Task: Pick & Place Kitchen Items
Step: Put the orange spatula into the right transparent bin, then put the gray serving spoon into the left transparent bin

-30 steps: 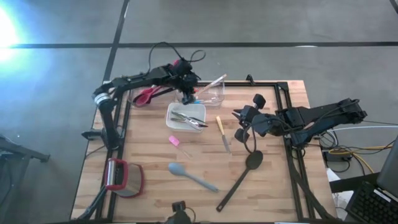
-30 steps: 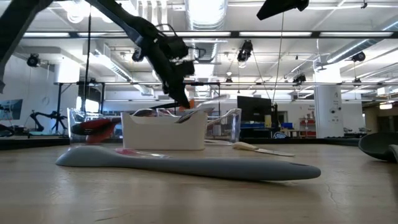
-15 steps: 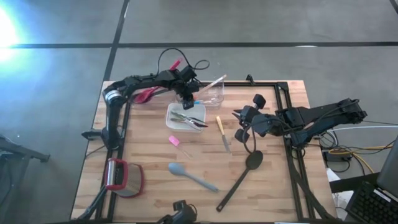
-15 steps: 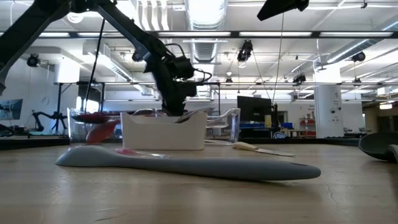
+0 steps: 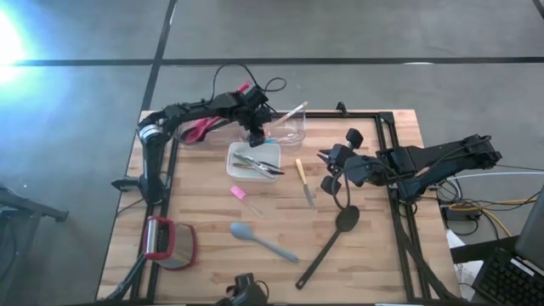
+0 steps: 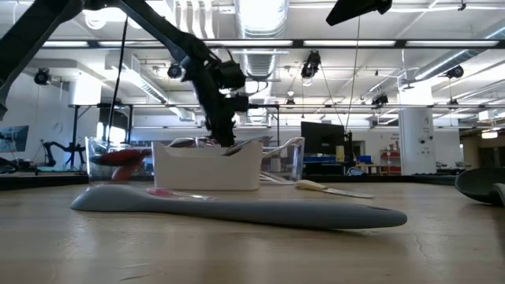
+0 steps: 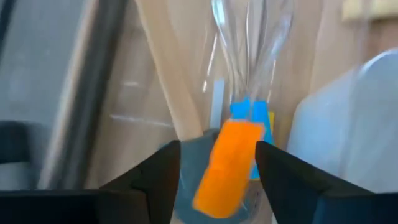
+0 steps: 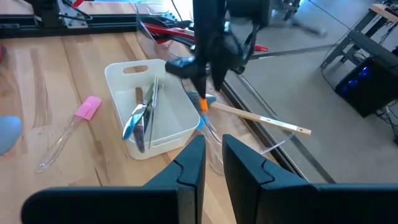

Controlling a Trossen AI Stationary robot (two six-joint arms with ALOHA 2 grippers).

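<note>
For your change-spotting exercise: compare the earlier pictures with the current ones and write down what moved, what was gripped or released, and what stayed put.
The left gripper shifted slightly over the clear tub, dipping behind the white dish. Its fingers now stand apart around an orange piece, which looks released into the tub. The right gripper, grey-blue spatula, black spoon and knife stayed put.

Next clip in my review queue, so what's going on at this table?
The left pincer is at the far side of the table, over the clear tub beside the white dish. Its jaws stand apart with a small orange piece between them, so it seems to be dropping it there. The right pincer waits above the table near the wooden-handled knife. The grey-blue spatula and black spoon lie loose.
</note>
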